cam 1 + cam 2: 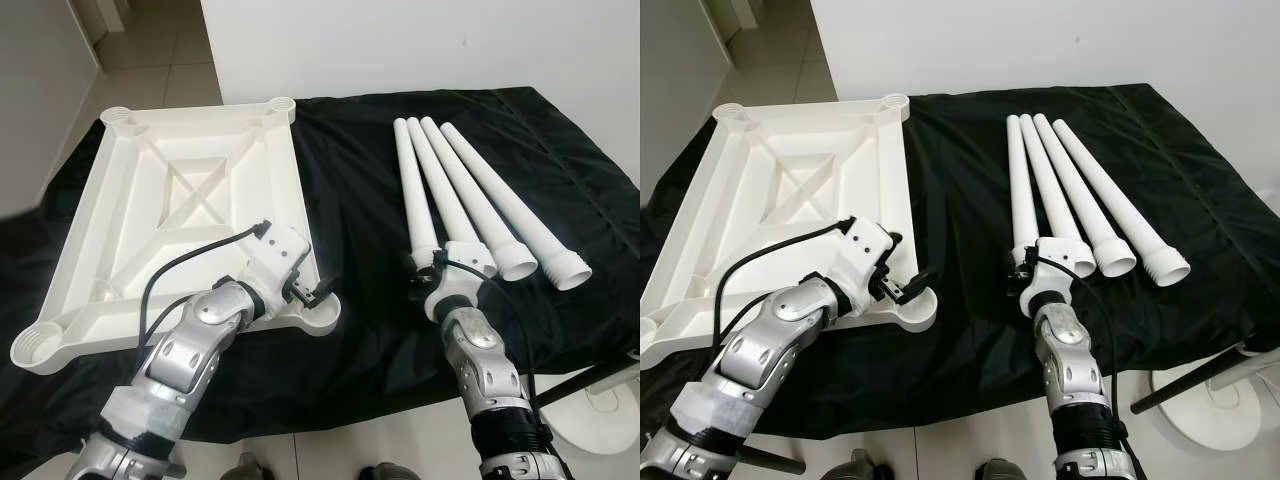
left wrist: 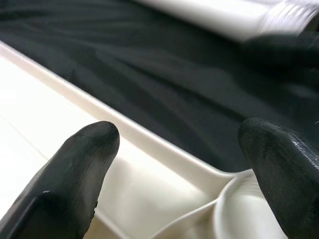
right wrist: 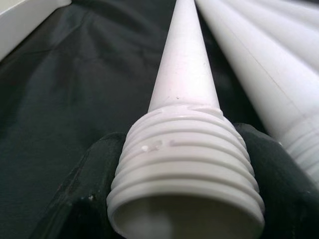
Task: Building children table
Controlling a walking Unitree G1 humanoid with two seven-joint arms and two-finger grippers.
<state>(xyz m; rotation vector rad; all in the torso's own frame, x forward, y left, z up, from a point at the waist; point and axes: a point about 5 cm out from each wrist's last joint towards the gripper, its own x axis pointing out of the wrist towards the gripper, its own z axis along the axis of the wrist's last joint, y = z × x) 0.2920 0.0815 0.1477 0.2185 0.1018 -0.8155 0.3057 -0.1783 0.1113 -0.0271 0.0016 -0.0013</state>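
The white plastic tabletop (image 1: 180,190) lies upside down on the left of a black cloth, with a round socket at each corner. My left gripper (image 1: 312,292) hovers open over the near right corner socket (image 1: 322,318); its fingertips (image 2: 75,174) straddle the rim there with nothing between them. Several white tapered legs lie side by side on the right, threaded ends toward me. My right gripper (image 1: 425,268) is shut on the threaded end of the leftmost leg (image 3: 184,149), a black finger (image 3: 79,199) pressed against each side.
The black cloth (image 1: 360,160) covers the low surface and hangs over its near edge. A white wall stands behind, with tiled floor at the far left. A white round base (image 1: 610,410) and a dark rod sit on the floor at the lower right.
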